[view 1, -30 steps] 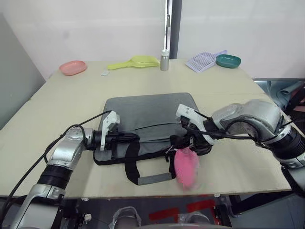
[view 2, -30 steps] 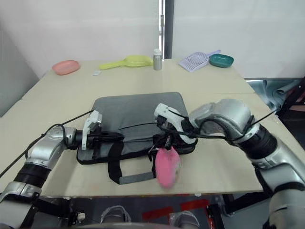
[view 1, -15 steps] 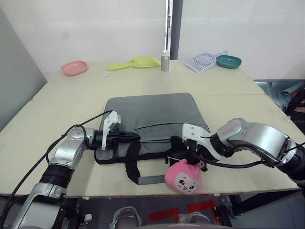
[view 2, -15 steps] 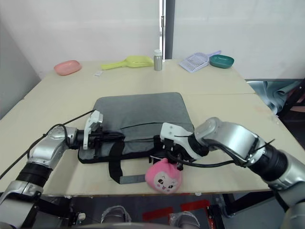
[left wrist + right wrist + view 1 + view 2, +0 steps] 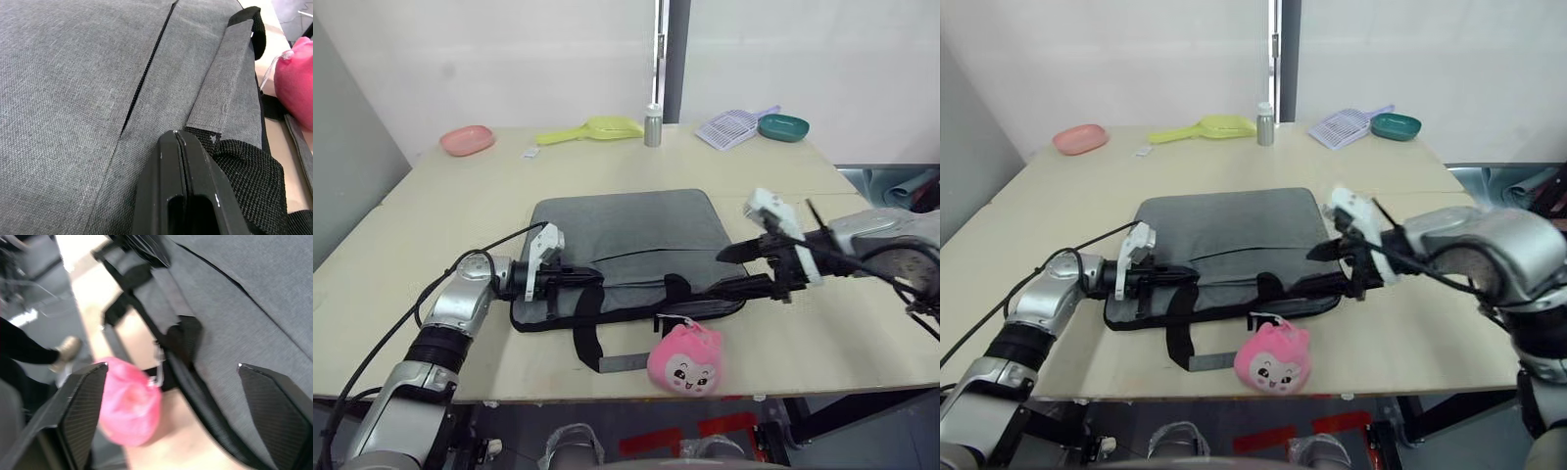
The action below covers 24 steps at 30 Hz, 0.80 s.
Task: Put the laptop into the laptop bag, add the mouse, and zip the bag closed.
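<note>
Left eye view: laptop bag flat at mid-frame on the bench, long axis running left to right, zip edge and strap handles toward the lower edge. Left pincer at the bag's lower-left corner, fingers together, pressed on the fabric beside a handle root. Right pincer at the bag's right end, fingers spread wide, nothing between them, tips just over the lower-right corner. Pink plush toy below the bag, hung by a cord from the zip edge. Judged: zip line nearer the right pincer, lying toward frame left from it.

Right eye view: same layout; grey fabric, black edging, bag bulging little.

Left wrist view: black fingers closed tight, resting on grey weave beside a black strap handle; a dark pocket zip line runs away up the panel.

Right wrist view: two fingers far apart, empty; bag corner, strap and toy between and beyond them.
</note>
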### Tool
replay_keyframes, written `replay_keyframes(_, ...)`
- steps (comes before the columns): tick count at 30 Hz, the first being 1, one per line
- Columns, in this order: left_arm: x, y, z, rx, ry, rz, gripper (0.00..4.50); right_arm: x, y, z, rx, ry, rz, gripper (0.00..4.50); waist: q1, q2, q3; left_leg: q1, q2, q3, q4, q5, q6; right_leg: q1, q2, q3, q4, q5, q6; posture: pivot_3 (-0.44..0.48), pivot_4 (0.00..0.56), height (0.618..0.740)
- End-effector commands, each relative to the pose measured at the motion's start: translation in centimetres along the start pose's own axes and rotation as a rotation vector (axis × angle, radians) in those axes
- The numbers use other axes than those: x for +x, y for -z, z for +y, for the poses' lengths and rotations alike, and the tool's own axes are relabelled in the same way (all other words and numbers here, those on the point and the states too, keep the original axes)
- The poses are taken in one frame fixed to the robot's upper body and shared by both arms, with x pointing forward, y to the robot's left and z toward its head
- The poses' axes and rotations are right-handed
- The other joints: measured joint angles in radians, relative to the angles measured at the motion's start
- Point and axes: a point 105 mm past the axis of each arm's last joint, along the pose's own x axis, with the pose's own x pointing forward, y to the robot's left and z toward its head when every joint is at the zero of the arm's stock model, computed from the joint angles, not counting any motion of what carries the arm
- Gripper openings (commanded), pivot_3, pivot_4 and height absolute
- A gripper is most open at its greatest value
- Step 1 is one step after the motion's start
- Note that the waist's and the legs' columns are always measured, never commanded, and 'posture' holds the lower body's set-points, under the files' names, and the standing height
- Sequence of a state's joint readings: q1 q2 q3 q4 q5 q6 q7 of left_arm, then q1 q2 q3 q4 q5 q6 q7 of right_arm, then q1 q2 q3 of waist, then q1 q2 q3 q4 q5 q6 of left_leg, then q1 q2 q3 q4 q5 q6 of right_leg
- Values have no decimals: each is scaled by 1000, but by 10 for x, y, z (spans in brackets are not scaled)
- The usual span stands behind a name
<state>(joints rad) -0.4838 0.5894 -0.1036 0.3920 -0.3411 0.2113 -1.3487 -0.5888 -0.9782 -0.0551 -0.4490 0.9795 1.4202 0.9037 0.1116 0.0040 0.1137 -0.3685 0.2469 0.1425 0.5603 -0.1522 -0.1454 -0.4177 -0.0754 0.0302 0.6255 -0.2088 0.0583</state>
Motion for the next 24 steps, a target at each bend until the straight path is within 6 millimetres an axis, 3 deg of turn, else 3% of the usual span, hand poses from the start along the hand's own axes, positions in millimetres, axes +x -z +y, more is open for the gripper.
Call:
replay_keyframes(1, 0, 19, -3, -28, 28, 83, 0, 5, 18, 23, 2, -55, 60, 4442, 1, 0, 0, 0, 0, 0, 0, 0, 0, 0, 0, 0, -1, 0, 0, 0, 150, 740)
replay_keyframes(10, -2, 26, -18, -28, 91, 107, 0, 26, 72, 28, 104, 44, 156, 4442, -3, 0, 0, 0, 0, 1, -4, 0, 0, 0, 0, 0, -5, 0, 0, 0, 150, 740)
replay_keyframes(17, -4, 26, -15, -18, 87, 114, 0, 54, 72, 11, 189, 110, 60, 4442, -10, 1, -1, 0, 0, 2, -7, 0, -1, -1, 0, 0, -7, 0, 1, 0, 150, 740)
replay_keyframes(24, -4, 28, -14, -18, 83, 110, 0, 77, 66, 19, 217, 42, 35, 4442, -10, 2, -1, 0, 0, 2, -9, 2, -5, -1, 0, 0, -8, 0, 1, 0, 150, 740)
